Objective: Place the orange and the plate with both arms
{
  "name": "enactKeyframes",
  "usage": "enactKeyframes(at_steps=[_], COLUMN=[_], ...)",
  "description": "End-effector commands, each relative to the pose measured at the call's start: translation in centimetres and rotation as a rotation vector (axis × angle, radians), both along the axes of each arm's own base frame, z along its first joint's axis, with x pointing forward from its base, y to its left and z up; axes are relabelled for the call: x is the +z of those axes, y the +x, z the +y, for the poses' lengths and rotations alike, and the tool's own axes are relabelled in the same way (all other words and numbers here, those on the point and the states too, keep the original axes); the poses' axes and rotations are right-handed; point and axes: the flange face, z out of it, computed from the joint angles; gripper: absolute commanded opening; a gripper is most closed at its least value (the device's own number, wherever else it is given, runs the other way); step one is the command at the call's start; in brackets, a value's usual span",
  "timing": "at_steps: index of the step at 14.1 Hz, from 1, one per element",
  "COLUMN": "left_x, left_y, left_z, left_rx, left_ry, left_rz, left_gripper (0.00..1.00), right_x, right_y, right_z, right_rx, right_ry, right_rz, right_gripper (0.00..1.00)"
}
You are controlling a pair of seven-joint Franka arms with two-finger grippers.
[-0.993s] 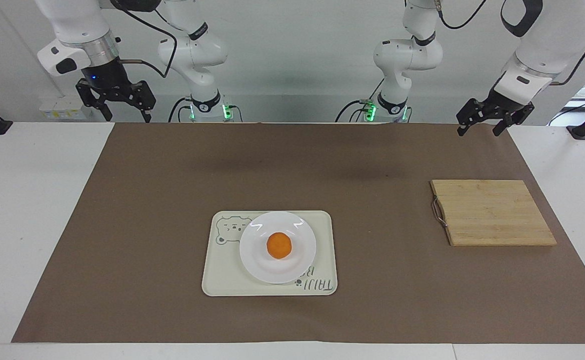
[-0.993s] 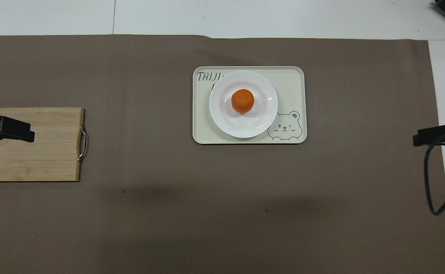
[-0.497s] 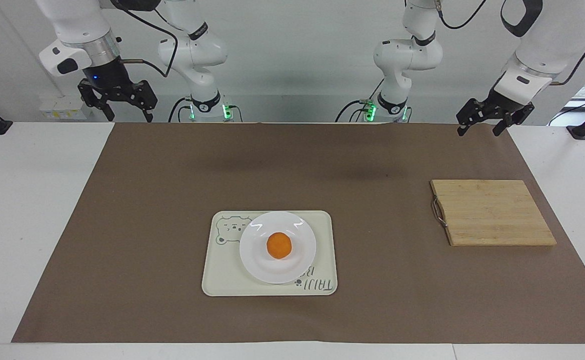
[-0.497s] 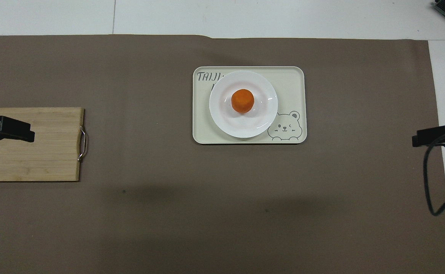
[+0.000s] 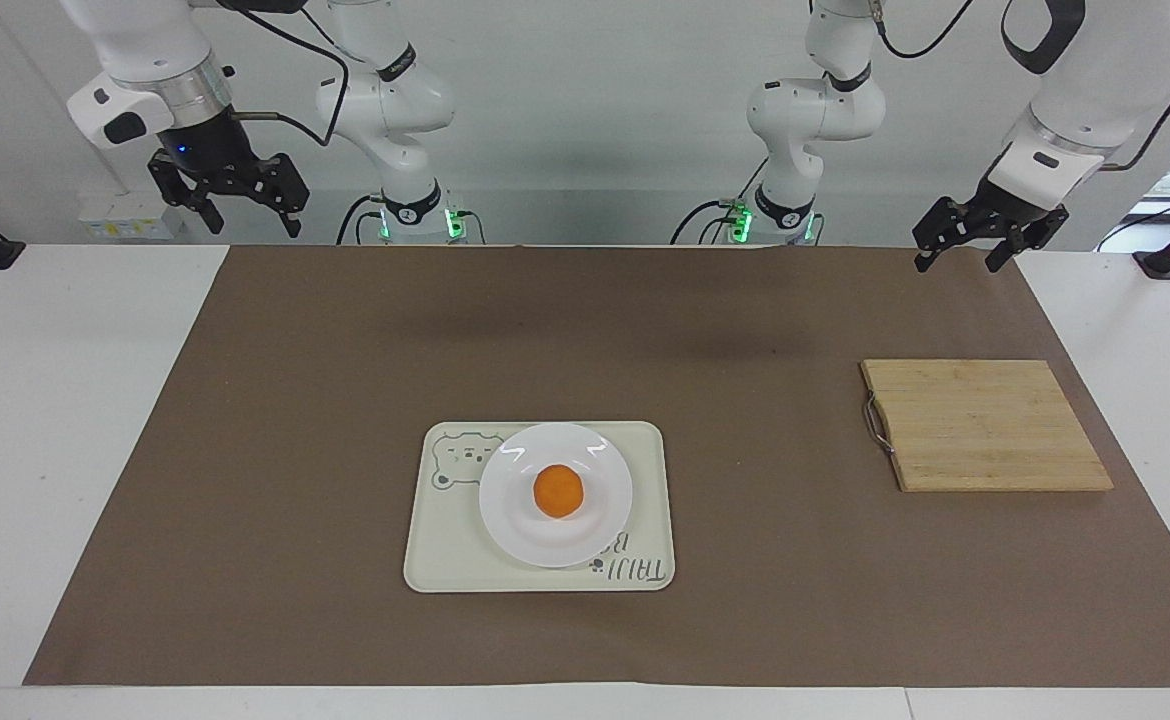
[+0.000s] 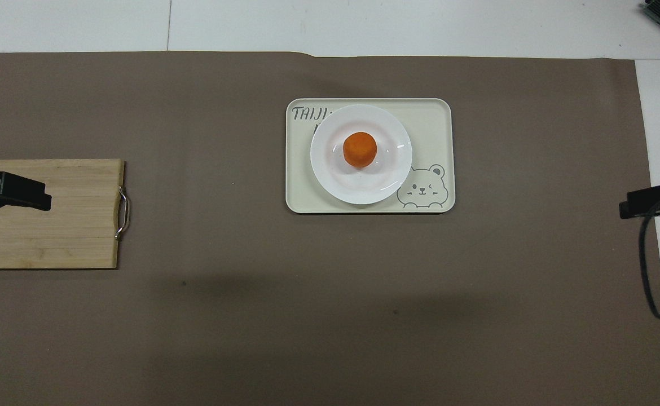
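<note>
1. Left gripper (image 5: 965, 258): fingers spread, nothing held; raised at the robots' edge of the brown mat (image 5: 345, 400), toward the left arm's end of the table from the tray (image 5: 645, 500), well apart from it.
2. Right gripper (image 5: 241, 208): fingers spread, nothing held; raised at the robots' edge, toward the right arm's end from the tray, well apart from it.
3. Orange (image 5: 558, 491): seated at the middle of the plate (image 5: 515, 520), untouched.
4. Plate: lying flat on the tray, partly covering the printed lettering; bear print exposed beside it.
5. Tray: cream, rectangular, resting on the mat.
6. Cutting board (image 5: 985, 425): wooden, bare, toward the left arm's end from the tray, slightly nearer the robots.
7. Step in hand, judged: orange on plate and plate on tray already; placing apparently done, both arms parked clear.
8. Next move, judged: none on the objects called for; otherwise a fresh reach toward the tray with spread fingers.
</note>
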Motion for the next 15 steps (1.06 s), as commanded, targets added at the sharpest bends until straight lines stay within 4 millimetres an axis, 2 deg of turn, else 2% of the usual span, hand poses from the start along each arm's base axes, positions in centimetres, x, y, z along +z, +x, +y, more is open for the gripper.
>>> enactKeyframes(at_steps=[1,15], left_x=[0.66,0.66], left_y=[-0.4,-0.4], left_z=[0.13,0.13], left_rx=[0.009,0.009], left_ry=[0.02,0.02], left_rz=[0.003,0.003], left_gripper=[1.0,1.0], right_x=[0.26,-0.13], right_y=[0.49,-0.13], right_z=[0.05,0.33], right_rx=[-0.019,-0.005], right_ry=[0.016,0.019], right_rz=[0.001,0.012], right_gripper=[1.0,1.0])
